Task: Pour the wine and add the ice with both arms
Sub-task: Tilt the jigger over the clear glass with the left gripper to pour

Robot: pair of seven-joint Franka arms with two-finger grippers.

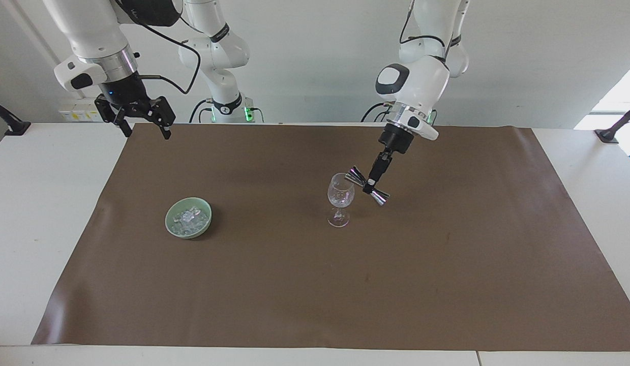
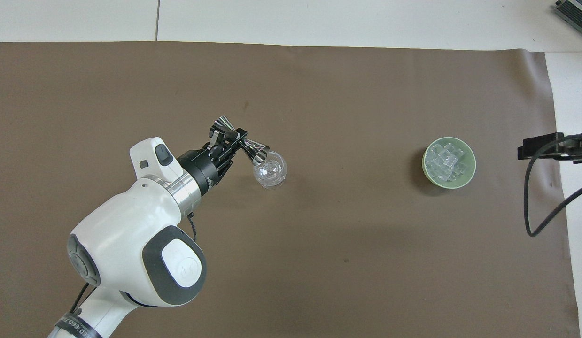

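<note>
A clear stemmed wine glass (image 1: 340, 199) (image 2: 270, 172) stands upright near the middle of the brown mat. My left gripper (image 1: 369, 186) (image 2: 234, 139) is shut on the waist of a steel double-cone jigger (image 1: 366, 185) (image 2: 241, 144), which lies tipped with one cone's mouth at the glass rim. No wine shows in the glass. The ice (image 1: 189, 219) (image 2: 445, 162), a heap of clear chunks, fills a pale green bowl (image 1: 171, 225) (image 2: 470, 174) toward the right arm's end. My right gripper (image 1: 142, 123) hangs open above the mat's side edge beyond the bowl; in the overhead view only its dark edge (image 2: 549, 145) shows.
The brown mat (image 1: 315, 284) covers most of the white table (image 1: 25, 203). A black cable (image 2: 535, 206) loops down from the right arm at the table's edge. Black clamps (image 1: 7, 122) stand at the table's corners near the robots.
</note>
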